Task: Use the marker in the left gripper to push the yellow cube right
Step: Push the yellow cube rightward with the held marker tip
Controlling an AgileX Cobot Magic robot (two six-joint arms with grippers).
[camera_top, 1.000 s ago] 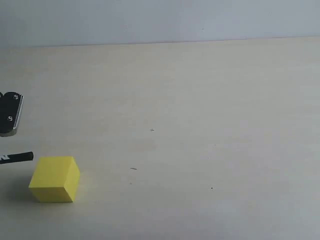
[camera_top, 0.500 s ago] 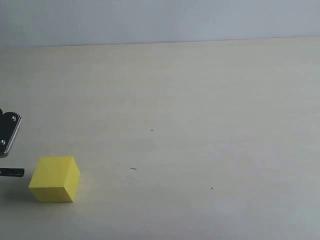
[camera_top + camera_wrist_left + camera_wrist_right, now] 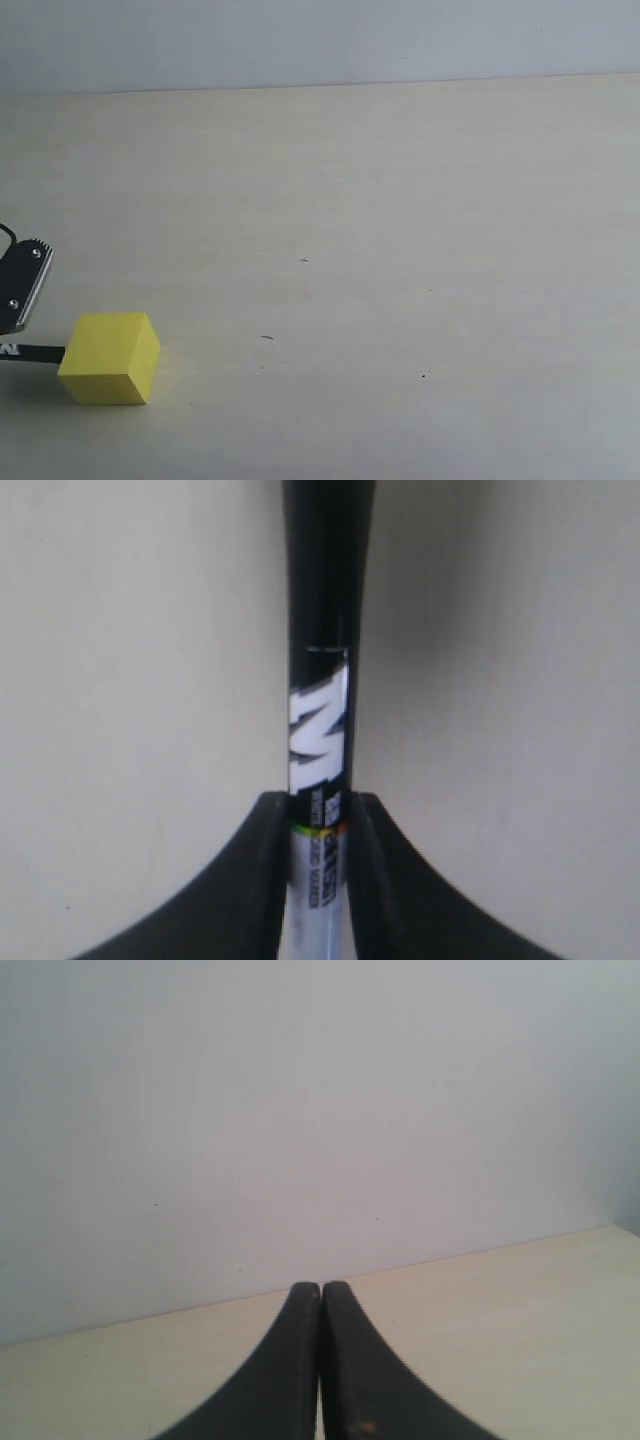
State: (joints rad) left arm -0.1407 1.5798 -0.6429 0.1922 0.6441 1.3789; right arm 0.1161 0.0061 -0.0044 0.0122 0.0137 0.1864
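On my left wrist feed the bulky black left gripper (image 3: 318,800) has its two curved black fingers (image 3: 250,880) closed partway, clamping a slim marker (image 3: 322,730) with a white barrel, a dark printed label and a long black end. The fingers press the barrel from both sides just where the white part meets the label. The black end runs straight out past the fingertips and off the edge of the picture, with the pale beige table (image 3: 130,680) behind it.

The exterior camera shows only a bit of that gripper, at the far left edge. One flat black finger plate (image 3: 22,285) with small screws is tilted above the table. Just nearer than the plate, the marker's black end lies level and points right. Its tip reaches the left face of a plain, matte, bright yellow cube (image 3: 110,358). I cannot tell whether it presses on that face or stops just short.

The cube sits flat on the table in the near left of the scene. The table runs on to the right and back to a pale grey-blue wall (image 3: 320,40), marked only by a few tiny dark specks (image 3: 423,376).

On the right wrist feed, the black right gripper (image 3: 320,1290) has its fingers pressed together tip to tip, holding nothing. It is raised over the table and faces the wall.
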